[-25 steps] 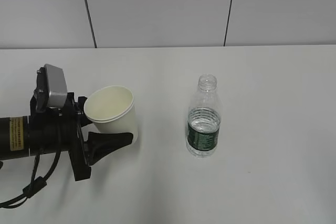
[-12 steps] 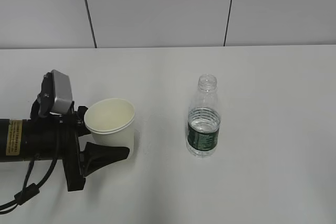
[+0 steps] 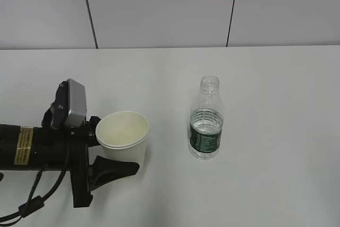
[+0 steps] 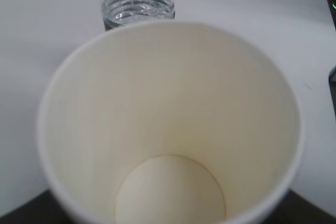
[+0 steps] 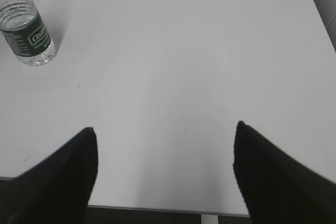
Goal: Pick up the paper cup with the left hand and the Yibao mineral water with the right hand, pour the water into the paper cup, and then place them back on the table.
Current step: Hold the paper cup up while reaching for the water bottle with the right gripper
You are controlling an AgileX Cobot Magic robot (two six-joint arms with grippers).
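While the black two-fingered left hand [image 3: 114, 158] grips the upright cream-white paper cup [image 3: 124, 140] on the plain white worktop [image 3: 276, 104], the clear ribbed green-labelled water bottle [image 3: 206, 119] stands apart, the right hand [image 5: 165, 169] spread empty.

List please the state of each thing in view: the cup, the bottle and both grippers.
paper cup: upright, empty, held.
Yibao mineral water: upright on the table, uncapped, partly filled, untouched.
left gripper: holding the paper cup.
right gripper: open, empty, apart from the bottle.
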